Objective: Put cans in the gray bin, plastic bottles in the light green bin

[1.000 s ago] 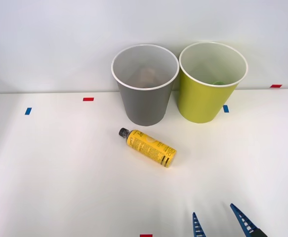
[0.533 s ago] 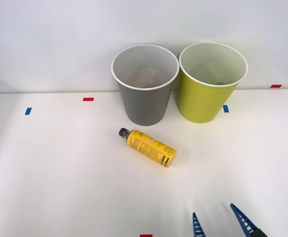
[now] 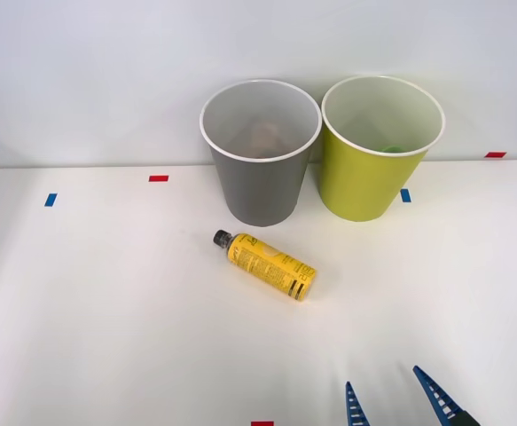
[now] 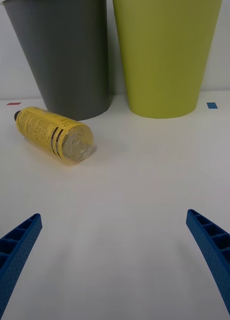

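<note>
Plastic bottle [image 3: 264, 265], yellow with a black cap, lies on its side on the white table [image 3: 107, 319] near the centre of the front view, just in front of the gray bin [image 3: 260, 155] but not touching it. Its long axis runs diagonally, cap toward the upper left and clear base toward the lower right. The right gripper [image 3: 392, 397] sits at the lower right edge of that frame, so the bottle lies up and to the left of the fingers, well apart from them, with its base end the nearer one. In the wrist view the bottle [image 4: 54, 133] rests at the left middle, base turned toward the camera, while the two blue ribbed fingers [image 4: 15, 252] stand spread wide at the bottom corners with nothing between them. The arm looks low and roughly level with the tabletop, aimed between the bins. The light green bin [image 3: 381, 149] stands beside the gray one at the upper right, rims nearly touching. A pinkish shape inside the gray bin may be the can [image 3: 262, 136]. Reaching the bottle probably calls for moving forward and left, and turning the wrist so the fingers close across the bottle's width.
</note>
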`<control>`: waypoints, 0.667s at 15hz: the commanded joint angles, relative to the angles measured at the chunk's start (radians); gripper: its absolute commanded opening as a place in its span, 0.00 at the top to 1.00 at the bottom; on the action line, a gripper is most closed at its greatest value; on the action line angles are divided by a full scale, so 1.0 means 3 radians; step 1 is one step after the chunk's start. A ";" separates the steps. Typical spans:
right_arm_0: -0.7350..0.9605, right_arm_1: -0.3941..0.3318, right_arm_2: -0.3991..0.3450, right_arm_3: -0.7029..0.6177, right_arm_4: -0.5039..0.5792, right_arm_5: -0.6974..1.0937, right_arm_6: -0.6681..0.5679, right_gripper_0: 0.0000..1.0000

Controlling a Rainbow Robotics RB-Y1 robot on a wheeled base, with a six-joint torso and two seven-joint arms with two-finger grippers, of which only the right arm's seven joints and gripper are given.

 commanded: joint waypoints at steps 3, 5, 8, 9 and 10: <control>0.0000 0.0000 0.0000 0.0000 0.0000 0.0000 0.0000 0.00; 0.0000 0.0000 0.0000 0.0000 0.0000 0.0000 0.0000 0.00; 0.0000 0.0000 0.0000 0.0000 0.0000 0.0000 0.0000 0.00; 0.0000 0.0000 0.0000 0.0000 0.0000 0.0000 0.0000 0.00; 0.0000 0.0000 0.0000 0.0000 0.0000 0.0000 0.0000 0.00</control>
